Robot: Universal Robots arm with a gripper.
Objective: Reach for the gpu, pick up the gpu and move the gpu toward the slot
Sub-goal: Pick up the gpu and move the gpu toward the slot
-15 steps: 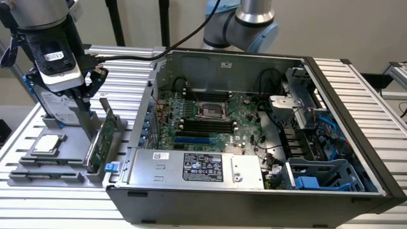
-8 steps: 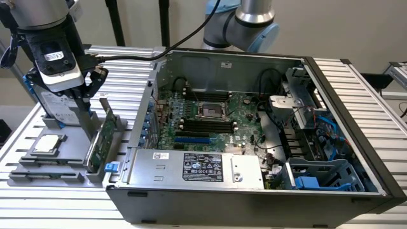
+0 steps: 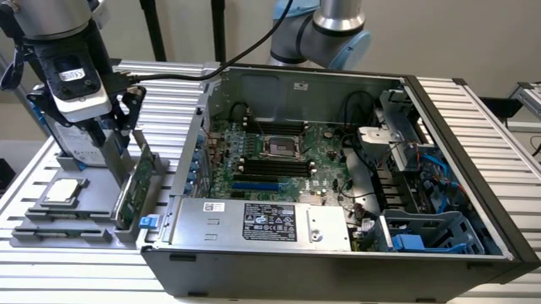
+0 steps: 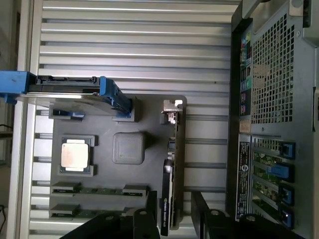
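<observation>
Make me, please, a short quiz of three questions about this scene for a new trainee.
1. True or false: the gpu already sits in a slot of the motherboard.
2. Which part lies flat in the gray holder tray near the gpu? A) processor chip B) cooling fan C) screwdriver
3. How does the gripper stand relative to the gpu?

Key
1. False: it stands on edge in the tray, outside the computer case.
2. A
3. Right over the gpu, open, one finger on each side of the card.

Even bright light, faint shadows, sheen on ribbed table (image 4: pixel 134 50)
</observation>
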